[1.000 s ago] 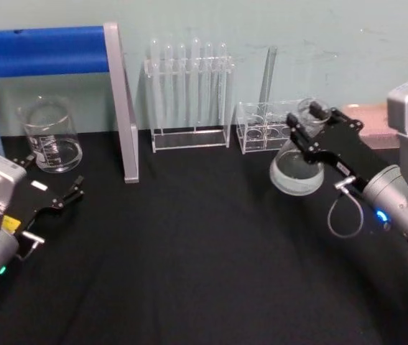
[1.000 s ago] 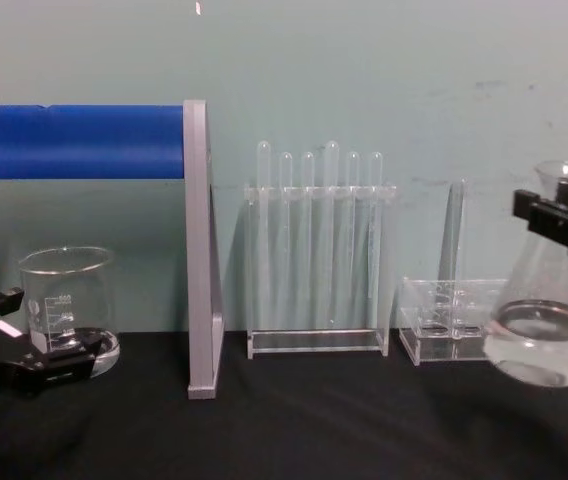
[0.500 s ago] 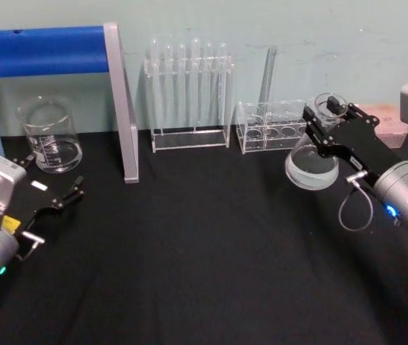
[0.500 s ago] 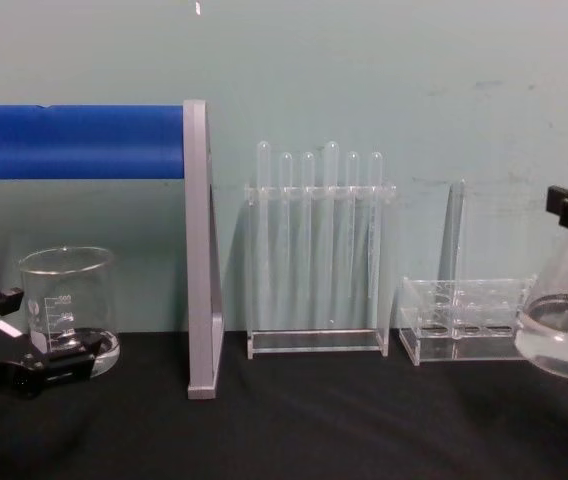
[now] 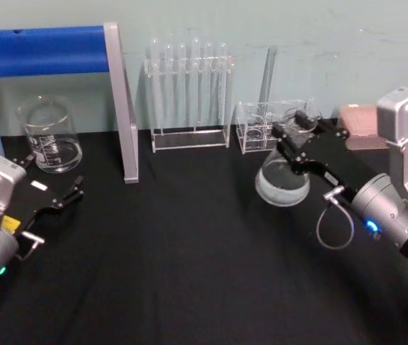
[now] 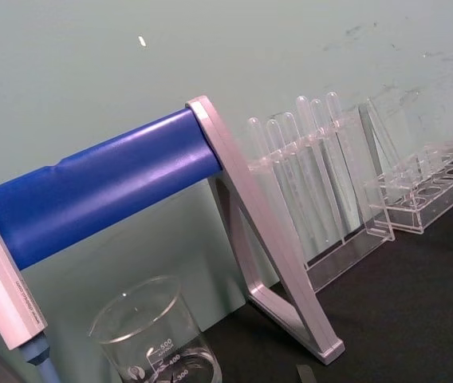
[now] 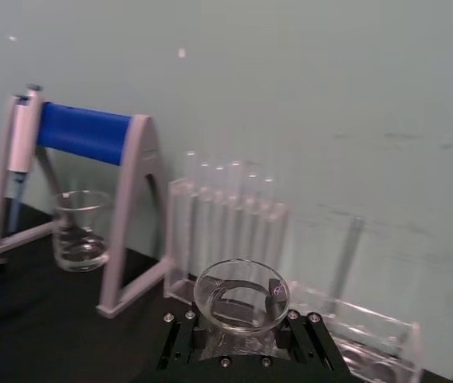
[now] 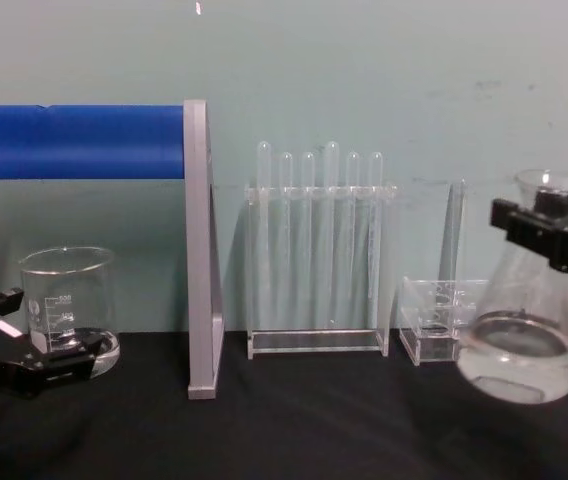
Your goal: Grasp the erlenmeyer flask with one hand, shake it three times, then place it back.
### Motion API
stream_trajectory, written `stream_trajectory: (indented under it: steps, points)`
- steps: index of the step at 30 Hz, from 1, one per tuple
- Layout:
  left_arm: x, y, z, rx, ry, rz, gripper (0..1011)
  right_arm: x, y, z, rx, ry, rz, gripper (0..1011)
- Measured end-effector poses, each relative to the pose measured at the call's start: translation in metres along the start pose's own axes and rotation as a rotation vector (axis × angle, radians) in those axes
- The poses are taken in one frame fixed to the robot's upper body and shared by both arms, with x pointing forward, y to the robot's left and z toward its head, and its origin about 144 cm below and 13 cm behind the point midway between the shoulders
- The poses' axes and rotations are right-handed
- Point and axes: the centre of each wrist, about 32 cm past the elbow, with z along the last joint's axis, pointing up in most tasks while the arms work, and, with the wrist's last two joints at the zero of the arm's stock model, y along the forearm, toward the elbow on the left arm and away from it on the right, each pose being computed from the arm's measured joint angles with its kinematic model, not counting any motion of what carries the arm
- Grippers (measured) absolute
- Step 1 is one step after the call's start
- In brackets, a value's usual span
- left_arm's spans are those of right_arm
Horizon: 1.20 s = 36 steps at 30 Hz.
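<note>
The erlenmeyer flask (image 5: pixel 281 181) is clear glass with a little clear liquid in its wide base. It hangs slightly tilted over the black table, right of centre, in front of a small clear rack. My right gripper (image 5: pixel 301 140) is shut on its neck just under the flared rim. The chest view shows the flask (image 8: pixel 519 340) at the right with the right gripper (image 8: pixel 549 232) clamped across the neck. The right wrist view looks down on the flask's rim (image 7: pixel 241 295) between the jaws. My left gripper (image 5: pixel 53 176) rests open at the far left near a beaker.
A glass beaker (image 5: pixel 49 136) stands at the back left under a blue pipette stand (image 5: pixel 46 50). A tall test tube rack (image 5: pixel 188 93) and a low clear rack (image 5: pixel 269 126) line the back wall. A brown box (image 5: pixel 358 118) sits at the back right.
The right gripper swung the flask to the right half a second ago and has now swung it back left, past where it was a second ago. The left arm has not moved.
</note>
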Motion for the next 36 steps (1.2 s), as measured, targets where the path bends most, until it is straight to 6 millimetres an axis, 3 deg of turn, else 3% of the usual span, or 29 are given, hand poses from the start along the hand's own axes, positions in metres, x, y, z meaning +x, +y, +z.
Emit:
stream_trajectory:
  steps: [10,36]
  points:
    - [0.000,0.000,0.000,0.000,0.000,0.000,1001,-0.016,-0.002,0.001,0.001,0.015,0.087,449]
    - [0.000,0.000,0.000,0.000,0.000,0.000,1001,-0.021,-0.003,-0.010,-0.039,0.009,0.107,449]
